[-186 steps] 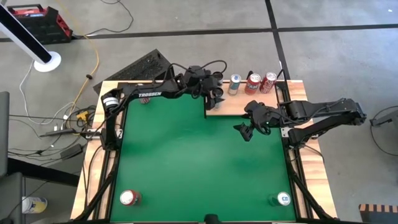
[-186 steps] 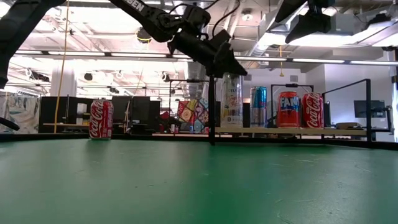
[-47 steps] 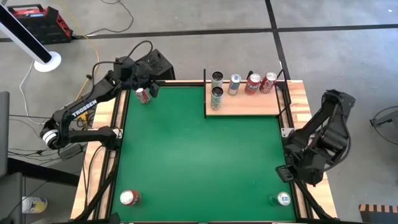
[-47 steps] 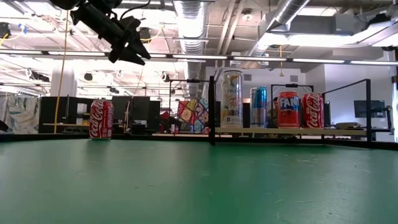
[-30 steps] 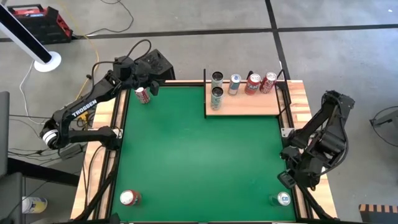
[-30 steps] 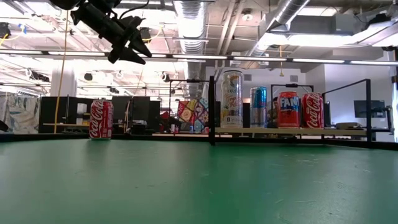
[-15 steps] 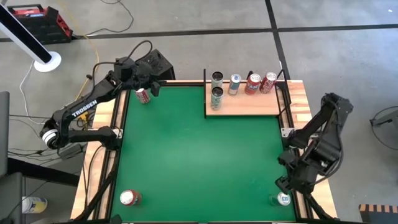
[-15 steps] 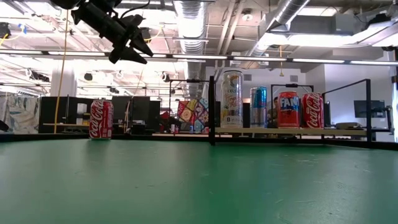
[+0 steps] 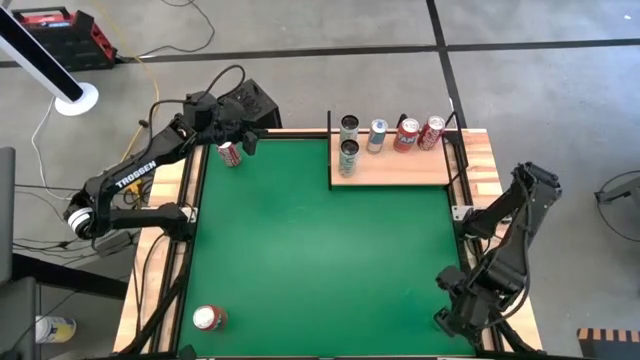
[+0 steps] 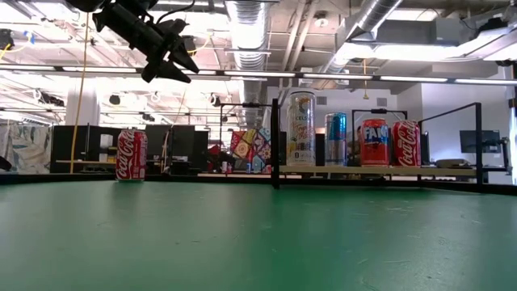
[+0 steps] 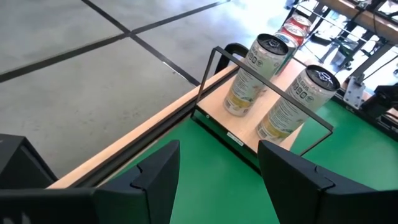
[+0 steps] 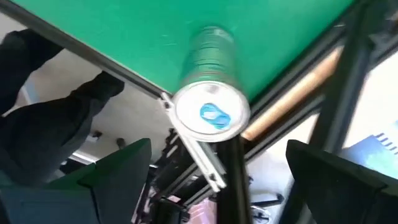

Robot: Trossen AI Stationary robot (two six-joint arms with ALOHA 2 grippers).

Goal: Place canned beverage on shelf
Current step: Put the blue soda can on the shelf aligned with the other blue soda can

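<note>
In the high view we see the shelf [image 9: 395, 165], a pale wood panel with thin black rods, at the upper right of the green surface [image 9: 320, 250], with five cans on it: two tall pale cans [image 9: 348, 143] at its left end, a slim silver-blue can [image 9: 377, 134] beside them, and two red cans [image 9: 418, 133] toward its right end. In the low view the same row stands on the shelf right of centre. Our left gripper [image 9: 243, 139] hangs at the upper left corner of the green surface, right above a red cola can [image 9: 229, 153] that stands there; in the low view it sits high in the upper left of the frame, well clear of that can, and in the left wrist view its fingers [image 11: 158, 174] stand about half open with nothing between them. Our right gripper [image 9: 452, 318] is low in the lower right of the high view, over the corner where a silver can with a blue top [image 12: 211, 115] stands; in the right wrist view its fingers [image 12: 124, 171] are spread wide on either side of that can without touching it. Another red can [image 9: 206, 318] stands alone at the lower left corner.
</note>
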